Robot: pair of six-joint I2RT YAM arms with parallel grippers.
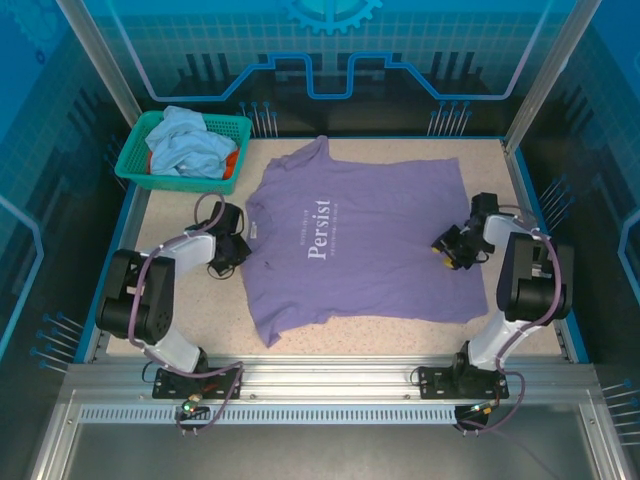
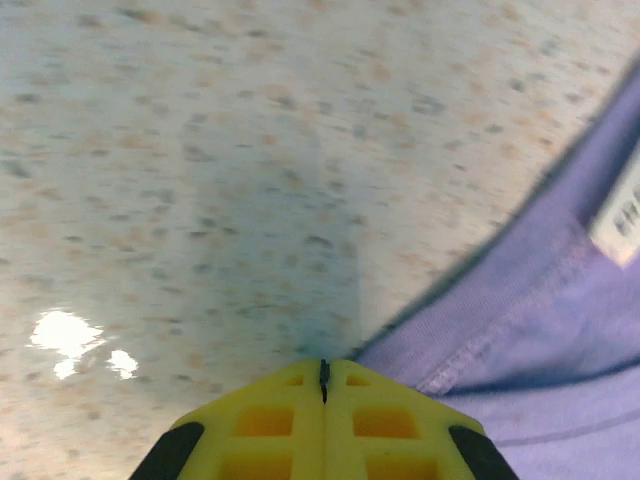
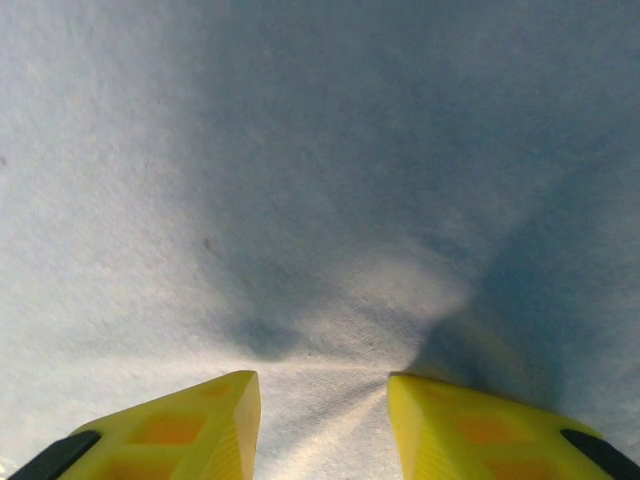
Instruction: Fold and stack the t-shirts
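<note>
Purple shirt (image 1: 380,280) spread flat, left gripper (image 2: 323,372) closed tight at its collar edge, right gripper (image 3: 323,390) half-spread on its opposite edge, cloth puckered between the fingers (image 3: 440,420).

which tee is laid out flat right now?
The lavender-purple t-shirt with white lettering; the light-blue t-shirt and orange t-shirt sit bunched in the teal basket.

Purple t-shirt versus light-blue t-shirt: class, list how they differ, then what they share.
The purple t-shirt lies spread flat on the table; the light-blue t-shirt sits crumpled in the teal basket. The purple t-shirt shows white lettering; the light-blue t-shirt shows none. Both are cloth, not yet folded.
</note>
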